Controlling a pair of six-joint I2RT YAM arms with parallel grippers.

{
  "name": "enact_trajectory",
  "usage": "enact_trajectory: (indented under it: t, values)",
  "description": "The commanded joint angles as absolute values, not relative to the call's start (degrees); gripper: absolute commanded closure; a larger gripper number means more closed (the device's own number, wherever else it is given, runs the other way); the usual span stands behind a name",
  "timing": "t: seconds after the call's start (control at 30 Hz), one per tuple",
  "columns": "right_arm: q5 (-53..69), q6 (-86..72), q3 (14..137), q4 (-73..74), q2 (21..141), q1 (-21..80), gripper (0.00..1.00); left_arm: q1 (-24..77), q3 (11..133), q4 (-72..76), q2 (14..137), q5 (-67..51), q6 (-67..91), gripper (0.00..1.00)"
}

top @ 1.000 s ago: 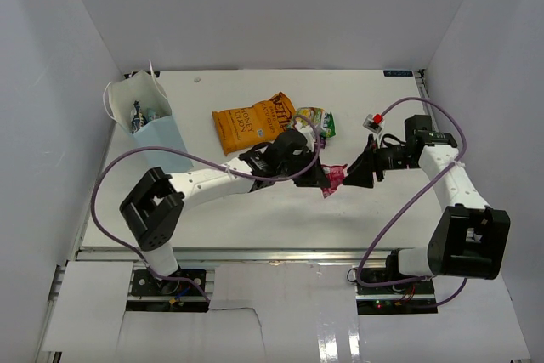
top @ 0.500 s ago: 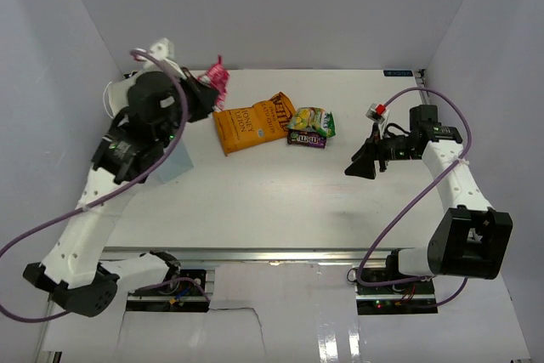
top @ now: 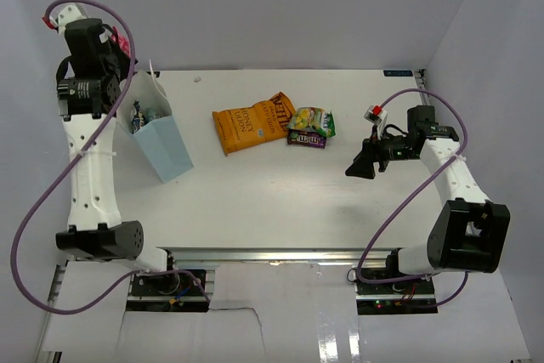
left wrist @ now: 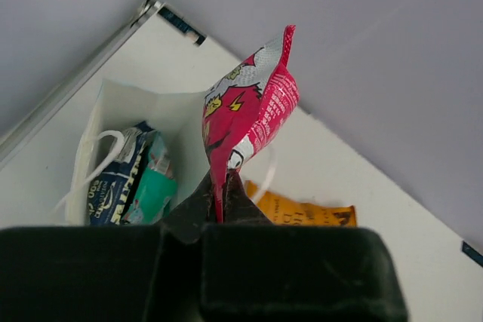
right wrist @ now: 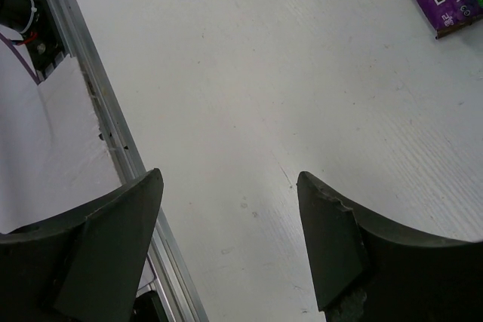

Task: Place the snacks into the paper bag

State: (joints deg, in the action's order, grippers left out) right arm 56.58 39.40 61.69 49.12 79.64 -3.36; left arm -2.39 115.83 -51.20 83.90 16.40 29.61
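- Left arm: reared tall from its base at 7 o'clock, wrist high over the 10 o'clock corner of the bench (top: 255, 201).
- Left pincer (left wrist: 223, 190): clamped tight on the lower edge of the pink packet (left wrist: 253, 115), which stood on end above the mouth of the paper bag (top: 170, 146).
- Pink packet: yellow lightning marks and white small print, too small to read.
- Paper bag: upright at 10 o'clock, open at the top; the dark blue chip bag (left wrist: 113, 186) and the teal bag (left wrist: 155, 190) lay inside, side by side. White lettering on the blue one was not legible.
- Right arm: base at 5 o'clock, elbow bent, forearm turned toward 9 o'clock.
- Right pincer (top: 361, 163): spread wide, nothing between its jaws, above bare bench at 3 o'clock.
- Large orange bag (top: 251, 122): flat toward 12 o'clock, dark print unreadable.
- Yellow-green packet (top: 313, 118): just at 3 o'clock of the orange bag.
- Dark purple packet (top: 308, 136): touching the yellow-green packet's 6 o'clock side; large white letters, cut off in the right wrist view.
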Motion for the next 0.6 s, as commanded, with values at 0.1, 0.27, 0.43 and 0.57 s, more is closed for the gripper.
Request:
enact_trajectory:
  t: [0.1,0.27,0.43,0.57]
  values:
    - [54.58,39.90,61.00,48.16,78.66,-3.96,0.22,-7.29,110.84,-54.41,86.75,5.90,31.82,1.00]
    - [53.26,36.48,61.35,46.50,80.86,-4.04,0.22,-8.17,105.74,-53.18,87.19,4.31,30.50,0.89]
    - [52.13,33.23,63.97,44.04,83.14,-3.96,0.21,-8.26,105.20,-53.09,87.10,1.23,29.71,0.37]
    - [51.33,28.40,68.55,42.02,86.83,-3.25,0.22,-8.26,106.43,-53.09,85.78,1.84,29.27,0.29]
